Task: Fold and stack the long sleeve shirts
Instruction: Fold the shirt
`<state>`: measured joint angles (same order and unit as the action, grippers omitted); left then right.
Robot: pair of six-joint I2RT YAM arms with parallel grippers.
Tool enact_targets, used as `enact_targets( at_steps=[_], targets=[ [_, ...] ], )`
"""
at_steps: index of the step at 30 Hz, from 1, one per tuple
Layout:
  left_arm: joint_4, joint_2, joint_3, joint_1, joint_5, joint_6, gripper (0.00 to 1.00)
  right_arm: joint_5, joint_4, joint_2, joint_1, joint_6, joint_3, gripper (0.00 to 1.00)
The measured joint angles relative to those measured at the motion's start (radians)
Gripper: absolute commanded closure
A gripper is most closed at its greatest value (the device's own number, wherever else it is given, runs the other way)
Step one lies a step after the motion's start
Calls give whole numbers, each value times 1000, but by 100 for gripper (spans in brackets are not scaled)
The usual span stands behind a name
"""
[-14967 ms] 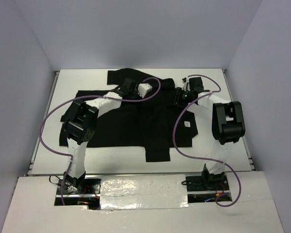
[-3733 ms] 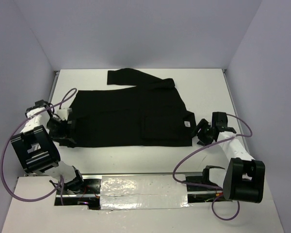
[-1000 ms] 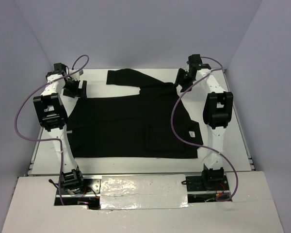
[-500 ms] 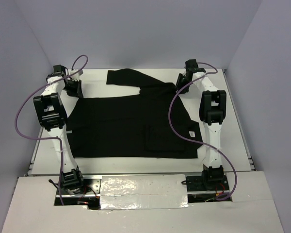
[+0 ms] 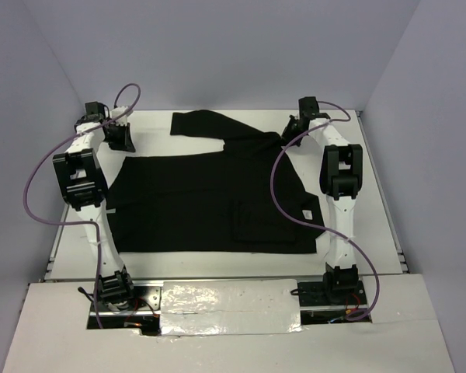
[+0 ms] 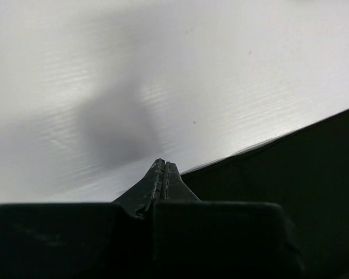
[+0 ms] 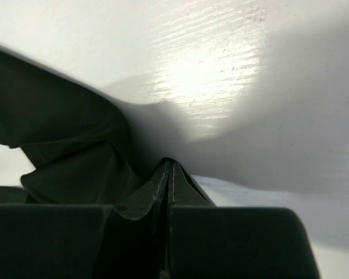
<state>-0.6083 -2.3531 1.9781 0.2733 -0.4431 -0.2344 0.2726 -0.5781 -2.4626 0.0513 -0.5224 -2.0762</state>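
Observation:
One black long sleeve shirt (image 5: 210, 194) lies flat on the white table (image 5: 349, 155). Its small white tag (image 5: 304, 211) shows near the right edge, and one sleeve (image 5: 198, 123) stretches toward the back wall. My left gripper (image 5: 122, 142) is down at the shirt's far left corner, shut with its tips (image 6: 164, 167) just off the cloth's edge. At the far right corner by the collar, my right gripper (image 5: 294, 130) is also shut. A fold of the shirt (image 7: 64, 139) lies beside and under its tips (image 7: 168, 165).
Both arms reach far out over the table's left and right sides. The right arm's purple cable (image 5: 275, 186) hangs over the shirt's right part. Grey walls close in the back and sides. A metal rail (image 5: 68, 194) runs along the left table edge.
Both grippers stood open a second ago and have closed at the shirt's far corners. The right gripper shifted slightly left onto the collar area; the shirt has not moved.

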Motion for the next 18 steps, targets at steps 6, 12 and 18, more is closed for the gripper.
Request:
enact_targets(
  at_steps=[6, 12, 18],
  targets=[
    [119, 83, -30, 1, 21, 37, 100, 3, 51, 7, -11, -20, 24, 100],
    [66, 90, 35, 3, 36, -11, 36, 23, 59, 7, -13, -21, 24, 91],
    [-56, 76, 46, 14, 126, -58, 29, 30, 61, 20, -13, -7, 51, 79]
  ],
)
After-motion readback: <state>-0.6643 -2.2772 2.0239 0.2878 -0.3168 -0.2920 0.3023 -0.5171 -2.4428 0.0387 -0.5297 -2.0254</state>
